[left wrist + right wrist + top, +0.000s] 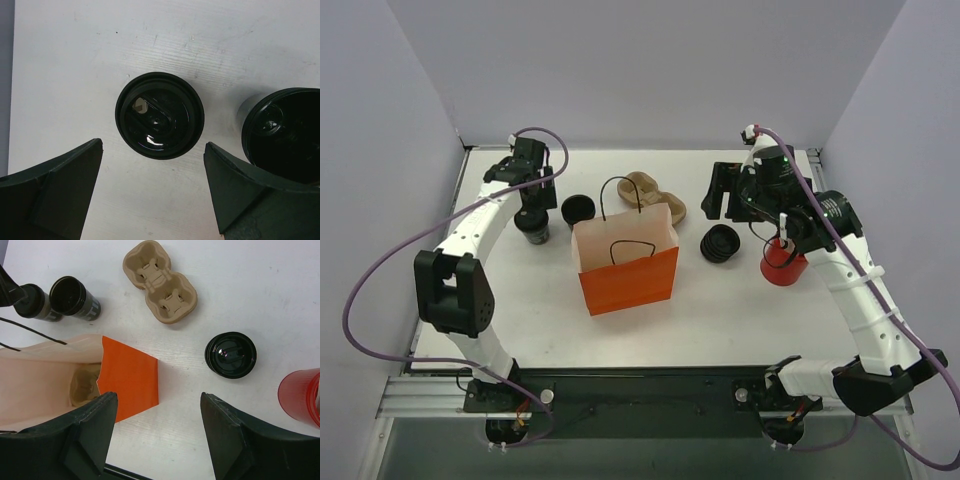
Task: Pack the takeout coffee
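The takeout coffee (160,115), a small black cup with a black lid, stands on the white table at the left (532,229); it also shows at the left edge of the right wrist view (32,302). My left gripper (152,185) hangs open just above it (531,203), and its fingers (60,192) are clear of the cup. The orange paper bag (625,262) stands open mid-table, with a brown carrier (82,385) lying inside it. My right gripper (159,435) is open and empty, above the table between the bag and the lids (723,205).
A like black cup without a lid (577,208) (285,132) stands right of the coffee. A second brown cup carrier (655,192) lies behind the bag. A stack of black lids (720,243) and a red cup (783,262) sit on the right.
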`<move>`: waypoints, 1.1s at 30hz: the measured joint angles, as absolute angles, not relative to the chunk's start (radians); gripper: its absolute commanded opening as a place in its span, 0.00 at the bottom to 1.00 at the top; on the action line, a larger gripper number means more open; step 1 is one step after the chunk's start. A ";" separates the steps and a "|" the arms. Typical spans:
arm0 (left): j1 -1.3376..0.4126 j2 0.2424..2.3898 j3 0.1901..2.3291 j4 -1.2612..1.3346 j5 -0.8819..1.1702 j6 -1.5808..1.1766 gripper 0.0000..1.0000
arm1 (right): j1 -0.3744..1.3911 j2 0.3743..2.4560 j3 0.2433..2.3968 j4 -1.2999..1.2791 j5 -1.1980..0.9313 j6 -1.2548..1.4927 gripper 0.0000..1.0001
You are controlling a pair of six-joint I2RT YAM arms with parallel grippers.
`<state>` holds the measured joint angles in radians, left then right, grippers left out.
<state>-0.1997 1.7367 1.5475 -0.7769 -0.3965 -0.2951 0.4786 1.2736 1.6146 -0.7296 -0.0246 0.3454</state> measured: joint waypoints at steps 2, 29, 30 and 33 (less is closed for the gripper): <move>-0.195 1.747 1.547 -0.771 -0.396 -0.278 0.92 | 0.478 1.276 1.615 -0.730 -0.024 0.341 0.68; -0.160 1.824 1.520 -0.667 -0.306 -0.172 0.76 | 0.477 1.304 1.615 -0.730 -0.023 0.337 0.68; -0.160 1.824 1.517 -0.665 -0.306 -0.170 0.74 | 0.477 1.304 1.615 -0.730 -0.023 0.337 0.68; -0.160 1.824 1.517 -0.657 -0.307 -0.163 0.68 | 0.474 1.304 1.615 -0.730 -0.023 0.337 0.68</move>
<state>-0.1600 1.8236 1.5169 -0.6567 -0.3069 -0.1627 0.4740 1.3037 1.6146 -0.7296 -0.0231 0.3367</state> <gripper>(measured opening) 0.750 0.678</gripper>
